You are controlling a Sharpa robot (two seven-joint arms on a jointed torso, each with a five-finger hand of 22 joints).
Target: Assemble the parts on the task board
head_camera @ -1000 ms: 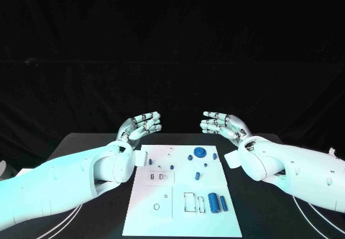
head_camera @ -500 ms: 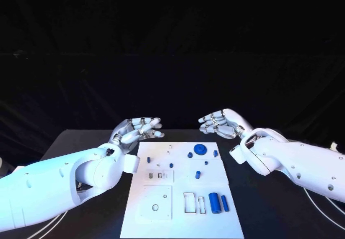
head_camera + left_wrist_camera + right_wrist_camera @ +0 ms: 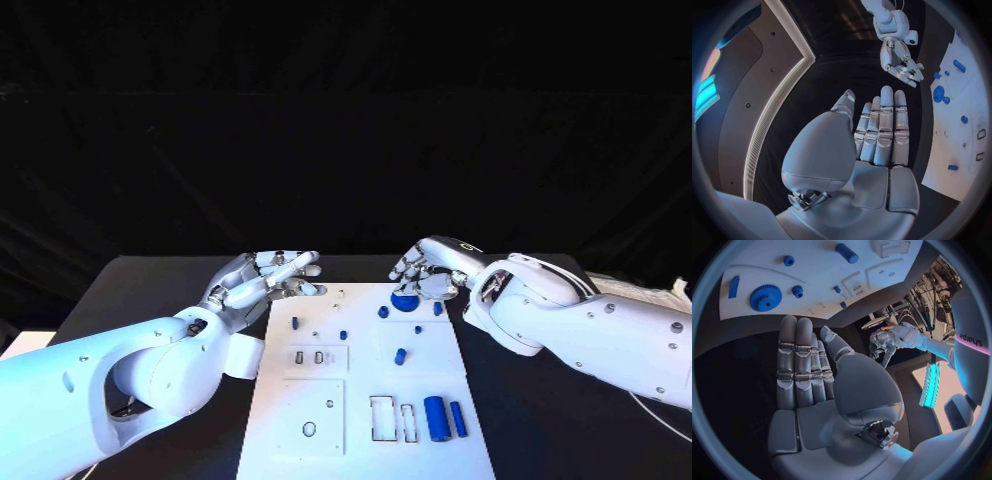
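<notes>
The white task board [image 3: 325, 400] lies in the middle of the black table. A blue gear [image 3: 404, 301] sits near its far edge, with several small blue pieces around it, such as a short peg [image 3: 400, 352]. Two blue cylinders [image 3: 434, 418] lie near the board's right front. My right hand [image 3: 430, 268] hovers just beyond the gear with its fingers straight and holds nothing. In the right wrist view its fingertips [image 3: 792, 322] stop short of the gear [image 3: 766, 297]. My left hand [image 3: 267, 273] is off the board's far left corner, fingers apart and empty, and its palm [image 3: 876, 140] shows nothing in it.
The board has rectangular slots [image 3: 387, 418] and a round hole [image 3: 309, 429] in its front half. Black table surface [image 3: 159, 290] lies on either side of the board. A black curtain hangs behind the table.
The camera has tilted. Both hands have come forward toward the board's far edge, and the right hand has gone down from above the table to beside the gear.
</notes>
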